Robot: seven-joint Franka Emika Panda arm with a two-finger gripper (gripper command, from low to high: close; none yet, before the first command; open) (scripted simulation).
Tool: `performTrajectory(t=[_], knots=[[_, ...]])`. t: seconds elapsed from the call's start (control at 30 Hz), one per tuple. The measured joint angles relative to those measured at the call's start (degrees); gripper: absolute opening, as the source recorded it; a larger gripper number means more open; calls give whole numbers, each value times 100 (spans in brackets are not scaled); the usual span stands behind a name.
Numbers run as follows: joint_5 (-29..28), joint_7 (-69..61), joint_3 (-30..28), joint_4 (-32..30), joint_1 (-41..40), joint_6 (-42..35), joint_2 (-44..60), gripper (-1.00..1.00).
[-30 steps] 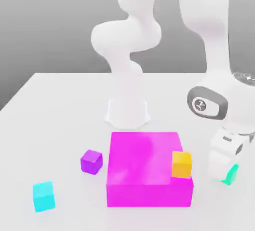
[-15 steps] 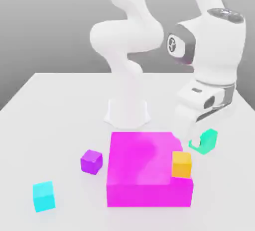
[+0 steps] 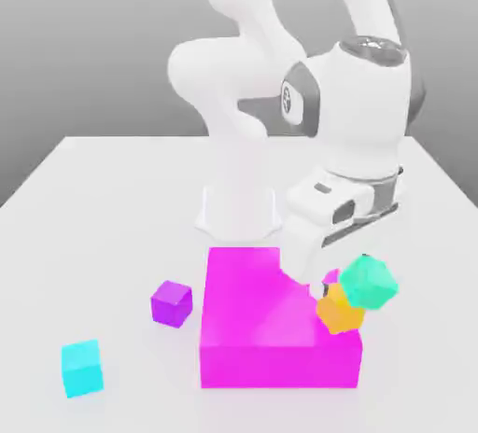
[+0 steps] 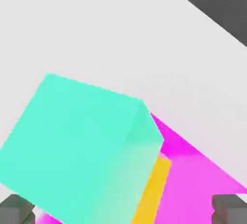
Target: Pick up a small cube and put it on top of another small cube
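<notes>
Grey backdrop, white counter [image 3: 103, 198]; no writing you can read. Your exterior view alone gives the purple cube [image 3: 172, 303] and cyan cube [image 3: 81, 368]; the sea-green cube [image 3: 368, 283] sits tilted on the orange-yellow cube [image 3: 337, 314], itself skewed atop the magenta block [image 3: 261, 338]. Your hand view shows fingers [image 4: 17, 209] spread apart, clear of the green cube [image 4: 82, 146].

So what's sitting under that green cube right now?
The orange-yellow cube lies just beneath the tilted sea-green cube, itself knocked askew on the big magenta block. The green cube covers most of the orange one's top, so whether they touch squarely can't be seen.
</notes>
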Motion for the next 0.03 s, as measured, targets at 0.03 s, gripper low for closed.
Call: performTrajectory(t=[0.03], knots=[[20,-16,-7,43,6,-240,-196,100]])
